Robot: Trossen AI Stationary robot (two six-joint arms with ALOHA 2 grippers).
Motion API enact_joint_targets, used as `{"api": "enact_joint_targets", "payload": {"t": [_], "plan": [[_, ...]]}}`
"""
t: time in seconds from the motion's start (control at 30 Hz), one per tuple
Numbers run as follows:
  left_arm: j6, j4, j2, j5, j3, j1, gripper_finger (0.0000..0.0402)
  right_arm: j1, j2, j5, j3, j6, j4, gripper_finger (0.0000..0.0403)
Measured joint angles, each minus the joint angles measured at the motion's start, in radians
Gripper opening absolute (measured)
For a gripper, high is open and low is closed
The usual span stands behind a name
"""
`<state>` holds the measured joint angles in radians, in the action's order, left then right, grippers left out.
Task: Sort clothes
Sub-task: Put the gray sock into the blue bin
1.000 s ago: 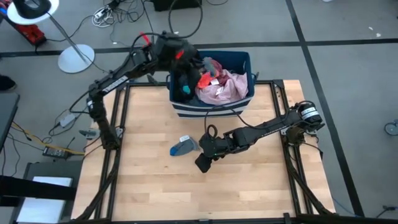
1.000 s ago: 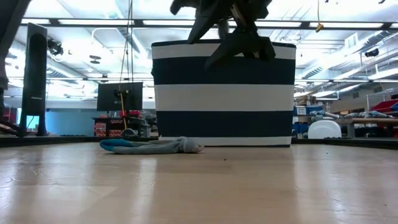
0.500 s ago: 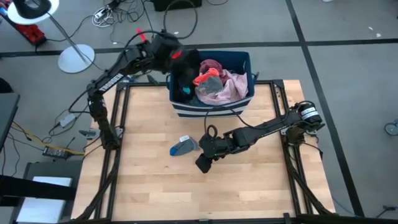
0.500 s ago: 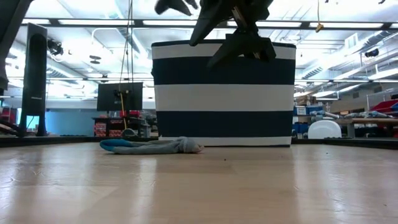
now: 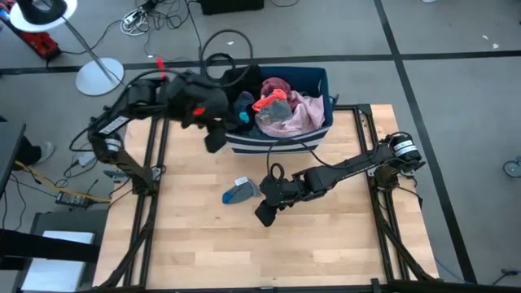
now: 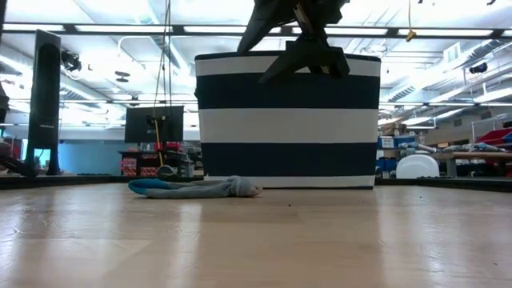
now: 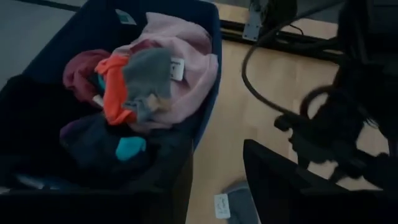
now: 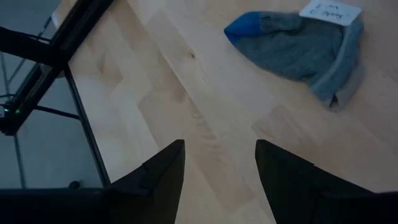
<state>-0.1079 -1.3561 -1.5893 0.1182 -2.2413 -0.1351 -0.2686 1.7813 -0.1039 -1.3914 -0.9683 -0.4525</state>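
The clothes lie heaped in a dark blue bin with a white stripe (image 5: 277, 140) at the table's far edge: pink (image 7: 186, 56), red-orange (image 7: 112, 87), grey (image 7: 146, 74), maroon (image 7: 81, 65) and black (image 7: 31, 118) pieces. One grey sock with a blue toe and a white tag (image 5: 240, 191) lies flat on the wood in front of the bin. My left gripper (image 5: 213, 140) hangs open above the bin's left front corner with nothing between its fingers (image 7: 280, 186). My right gripper (image 5: 264, 213) stands open just near-right of the sock (image 8: 298, 46), above the wood, touching nothing.
Black frame rails (image 5: 155, 163) run along the table's left and right sides. The right arm (image 5: 342, 169) stretches in from the right over the table's middle. Bare wood (image 5: 269, 252) fills the near half. A lamp base and cables (image 5: 99, 77) lie on the floor beyond.
My left gripper has moved across above the bin, rising a little and going toward the table's left and near edges; it now hangs over the bin's left front corner. My right gripper and the sock have kept still.
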Motion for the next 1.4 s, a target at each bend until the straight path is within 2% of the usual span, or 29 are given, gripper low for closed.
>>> {"api": "enact_joint_targets", "payload": {"t": [0.17,0.5,0.63,0.73,0.9,1.03,1.27,1.4], "plan": [[-0.048,0.037,0.152,0.027,0.199,0.068,0.0147,0.016,0.000,0.000,0.000,0.065,0.046,0.0199],[-0.278,0.427,0.558,0.005,0.890,0.164,0.0147,0.067,0.000,0.001,0.000,0.301,0.201,0.0199],[-0.384,0.484,0.707,-0.059,1.094,0.181,0.0147,0.094,0.000,0.020,0.000,0.378,0.229,0.0199],[-0.484,0.502,0.803,-0.060,1.211,0.194,0.0147,0.124,0.000,0.037,0.000,0.422,0.217,0.0199],[-0.603,0.534,0.913,-0.044,1.344,0.196,0.0147,0.198,0.041,0.112,-0.001,0.464,0.204,0.0204],[-0.591,0.541,0.966,-0.048,1.384,0.196,0.0147,0.232,0.136,0.180,-0.047,0.502,0.158,0.0206],[-0.471,0.524,1.021,-0.044,1.425,0.197,0.0147,0.248,0.298,0.164,-0.248,0.750,-0.054,0.0206],[-0.468,0.523,1.039,-0.064,1.474,0.197,0.0147,0.247,0.411,0.163,-0.387,0.870,-0.228,0.0207]]}}
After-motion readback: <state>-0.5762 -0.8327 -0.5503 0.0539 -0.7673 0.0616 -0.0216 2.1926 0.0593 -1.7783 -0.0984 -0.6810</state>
